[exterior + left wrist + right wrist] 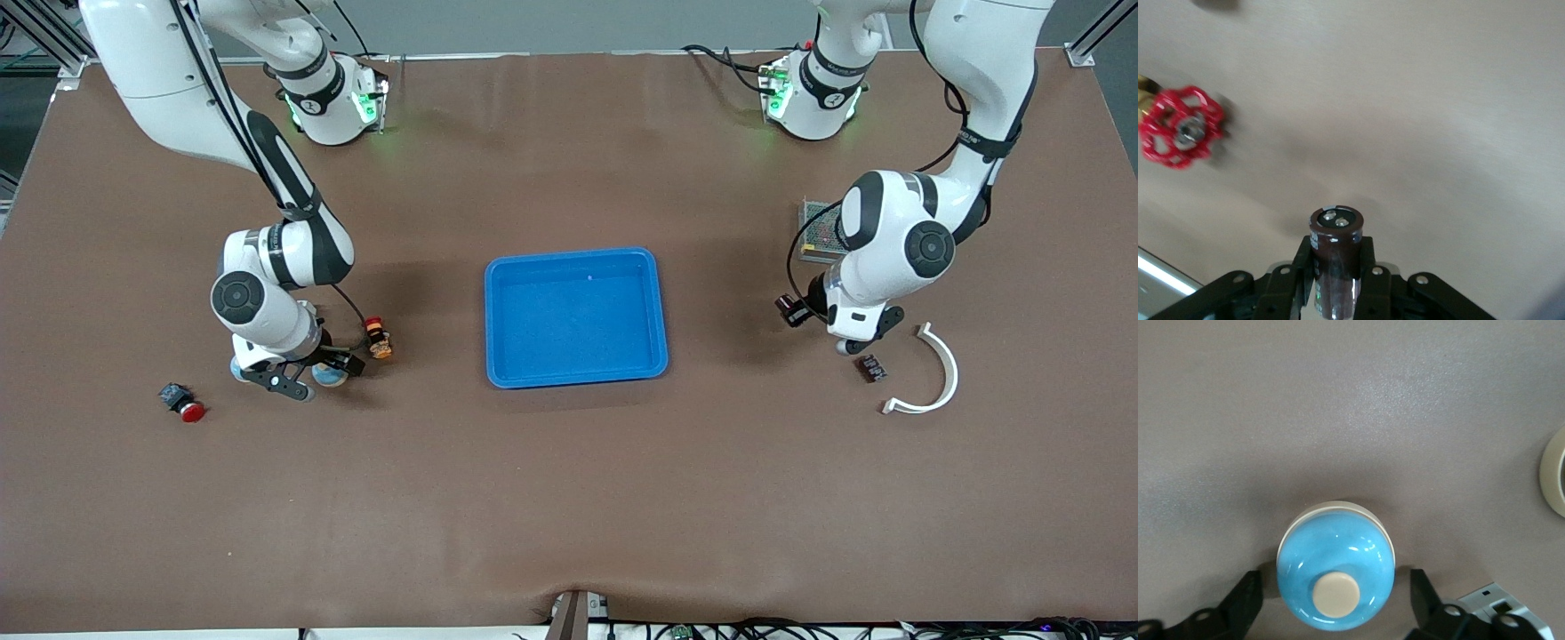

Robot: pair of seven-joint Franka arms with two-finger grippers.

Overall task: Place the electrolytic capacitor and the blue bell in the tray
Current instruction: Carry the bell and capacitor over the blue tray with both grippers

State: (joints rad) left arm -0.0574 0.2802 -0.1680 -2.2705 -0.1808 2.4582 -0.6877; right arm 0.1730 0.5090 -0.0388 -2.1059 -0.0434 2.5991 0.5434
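Tray (660,302) holds nothing; left gripper (1337,280) clamps capacitor (1335,241); right gripper (1336,600) spread around blue bell (1335,568).

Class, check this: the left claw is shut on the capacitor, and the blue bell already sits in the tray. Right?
Not quite. The blue bell sits on the table between the right claw's open fingers, as the right wrist view shows. The tray holds nothing. The left claw does grip the capacitor.
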